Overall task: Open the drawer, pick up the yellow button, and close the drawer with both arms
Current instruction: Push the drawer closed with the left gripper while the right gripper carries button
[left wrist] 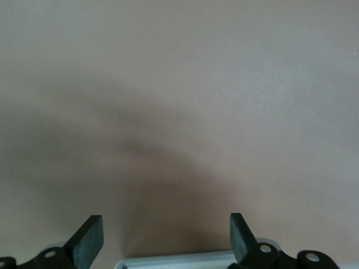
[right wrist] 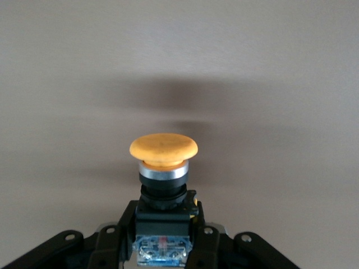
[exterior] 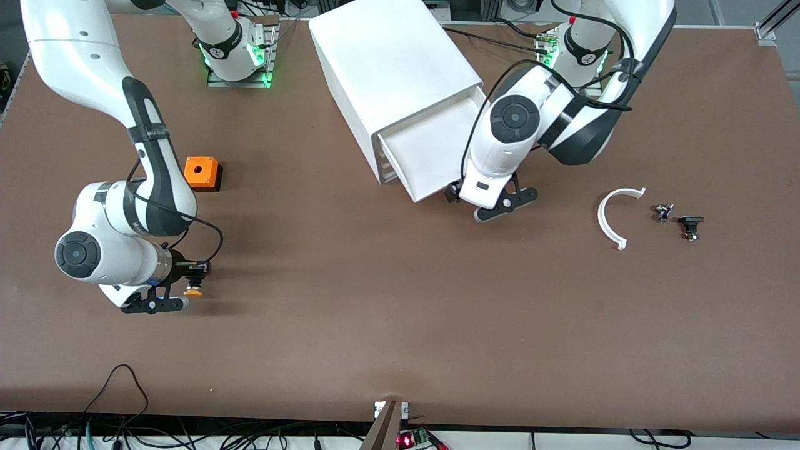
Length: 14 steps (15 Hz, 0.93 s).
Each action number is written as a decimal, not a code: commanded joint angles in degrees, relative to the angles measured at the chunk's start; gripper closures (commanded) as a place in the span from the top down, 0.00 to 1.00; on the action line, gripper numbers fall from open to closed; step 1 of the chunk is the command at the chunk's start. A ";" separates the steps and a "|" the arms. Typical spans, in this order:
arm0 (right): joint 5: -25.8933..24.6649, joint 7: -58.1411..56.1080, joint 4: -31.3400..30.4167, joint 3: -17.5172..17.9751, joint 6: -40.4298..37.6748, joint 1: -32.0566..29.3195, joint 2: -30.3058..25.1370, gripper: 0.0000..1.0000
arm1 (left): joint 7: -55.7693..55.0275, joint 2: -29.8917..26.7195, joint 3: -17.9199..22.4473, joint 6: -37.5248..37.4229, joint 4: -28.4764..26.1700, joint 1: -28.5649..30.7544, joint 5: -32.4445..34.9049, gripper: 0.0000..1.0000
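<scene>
Look first at your right gripper (exterior: 187,289), low at the left of the front frame over bare brown tabletop (exterior: 400,312): it is clenched on the small push button with the black blocky body and round orange-yellow mushroom cap (exterior: 193,290). In the right wrist view the button (right wrist: 163,168) sits in the lower centre of the frame, its black body pinched between the black fingers (right wrist: 115,238), and its cap points out over the table. The white right arm (exterior: 125,187) runs up the left of the front frame to its base at the top.

Your left gripper (exterior: 465,200) sits just right of centre in the front frame, at the corner of the uppermost shallow white tray drawer (exterior: 431,150). Its fingers (left wrist: 87,238) stand spread apart at the bottom of the left wrist frame, holding nothing, with a pale edge (left wrist: 174,261) showing between them. That drawer stands pulled well out of the big white box cabinet (exterior: 387,69), which fills the top centre of the front frame.

An orange cube with a round hole (exterior: 201,171) rests above the right gripper in the left part of the frame. At the right lie a curved white plastic strip (exterior: 609,219) and two small dark parts (exterior: 678,219).
</scene>
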 commanded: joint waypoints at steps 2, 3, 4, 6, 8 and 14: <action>-0.02 -2.04 -4.76 1.03 7.12 -1.88 0.94 0.00 | -4.05 -2.40 -3.38 0.90 -3.90 0.61 -0.95 0.99; 0.16 -2.04 -5.37 1.03 8.27 -1.88 0.95 0.00 | -4.58 -2.40 -3.91 0.90 -4.17 0.61 -0.95 0.99; 0.25 -2.04 -5.73 1.03 9.15 -1.88 1.30 0.00 | -4.67 -2.49 -4.44 0.90 -4.35 0.70 -0.95 0.99; 0.33 -1.95 -5.73 1.03 10.12 -1.97 2.35 0.00 | -4.68 -2.84 -6.10 0.82 -4.87 1.31 -0.95 0.99; 0.33 -1.25 -5.73 0.94 10.30 -1.97 2.88 0.12 | -4.76 -2.93 -7.33 0.56 -5.23 1.40 -0.95 0.99; 0.33 -1.33 -5.29 0.94 9.51 -2.14 0.00 1.00 | -5.03 -2.93 -11.11 0.46 -7.07 1.67 -1.12 0.99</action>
